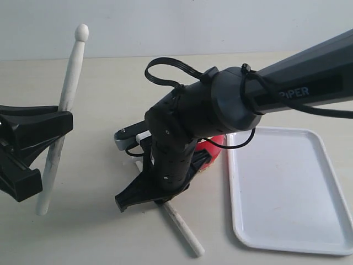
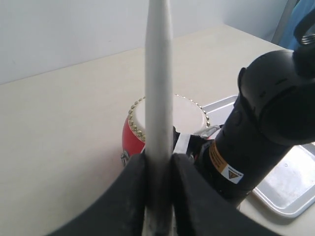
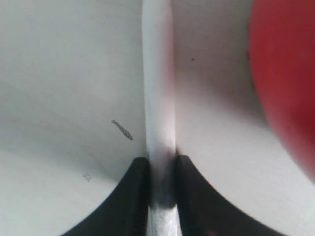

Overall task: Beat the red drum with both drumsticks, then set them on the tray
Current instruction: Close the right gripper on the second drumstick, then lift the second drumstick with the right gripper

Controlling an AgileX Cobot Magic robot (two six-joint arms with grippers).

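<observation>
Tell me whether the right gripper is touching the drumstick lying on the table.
Touching. The right wrist view shows the right gripper with its fingers pressed flush against both sides of the drumstick, no gap.

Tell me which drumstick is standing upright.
The drumstick in the left gripper, round tip pointing up. The other drumstick lies flat on the table beside the drum, in the right gripper.

"PiPER" on the right arm (image 1: 302, 91)
</observation>
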